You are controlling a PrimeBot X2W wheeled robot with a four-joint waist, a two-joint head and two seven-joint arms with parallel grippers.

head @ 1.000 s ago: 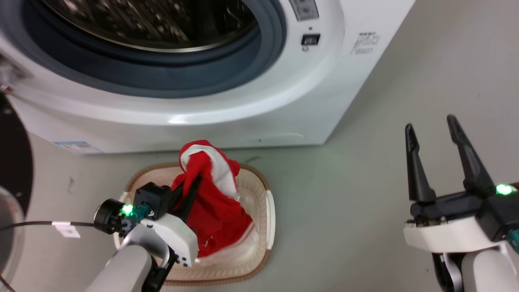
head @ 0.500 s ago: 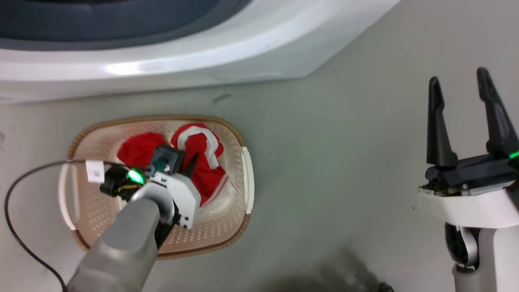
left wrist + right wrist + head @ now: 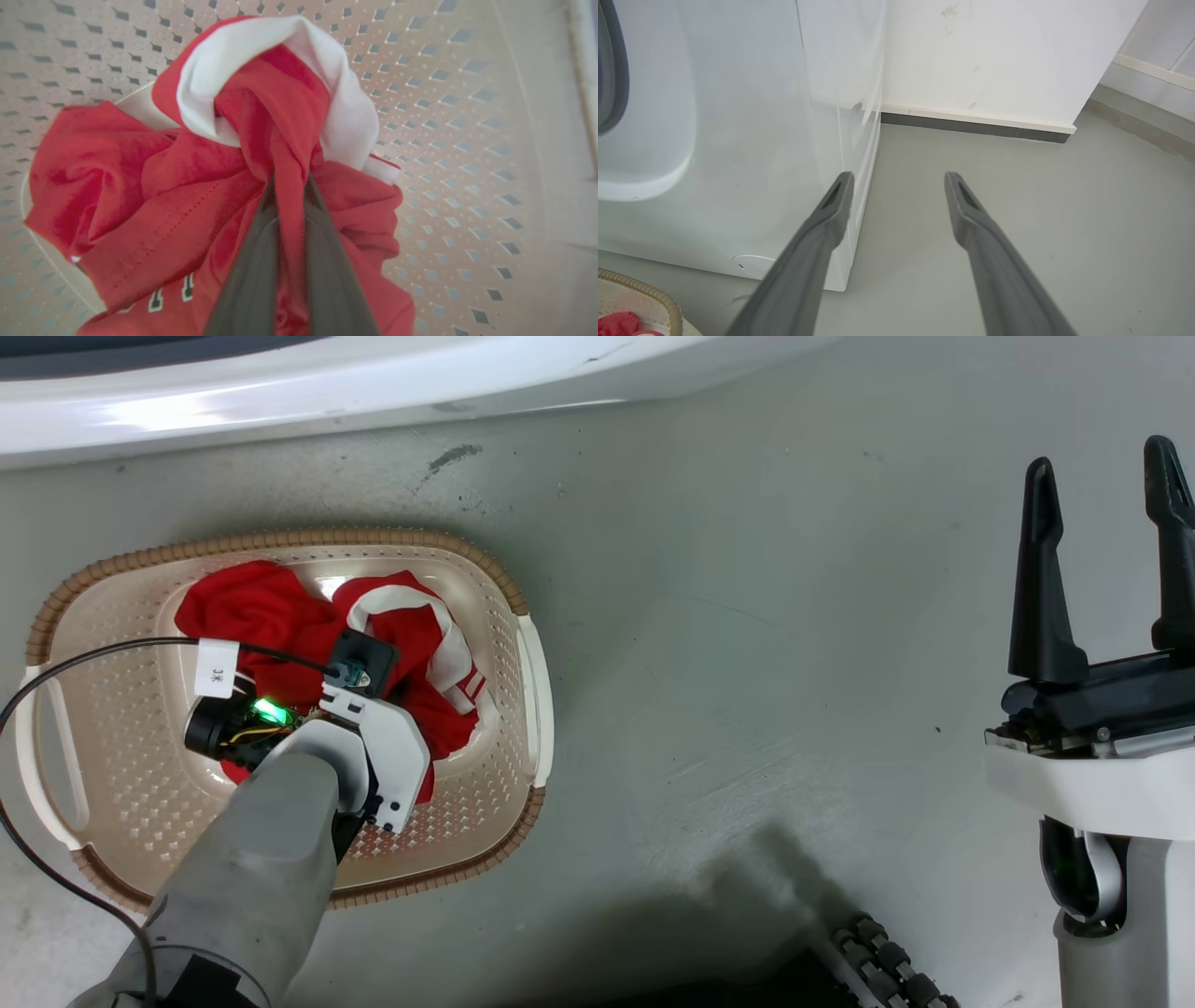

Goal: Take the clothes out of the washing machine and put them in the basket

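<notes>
Left pincer (image 3: 289, 184) pinches the red clothes (image 3: 140, 186) inside the basket (image 3: 525, 663); right pincer (image 3: 1102, 467) hangs spread above the floor (image 3: 747, 616).

clothes (image 3: 261, 607) in basket (image 3: 121, 775), right end effector (image 3: 1100, 453) spread — well apart

Left arm (image 3: 271, 859) angled downward, left pincer (image 3: 288, 179) clamped on clothes (image 3: 140, 186). Right pincer (image 3: 1106, 453) spread apart, fingers upward.

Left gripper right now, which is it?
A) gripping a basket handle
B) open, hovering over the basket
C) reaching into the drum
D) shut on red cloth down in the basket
D: the left wrist view shows the left gripper pinching a strand of the clothes between its fingers, low inside the basket.
</notes>
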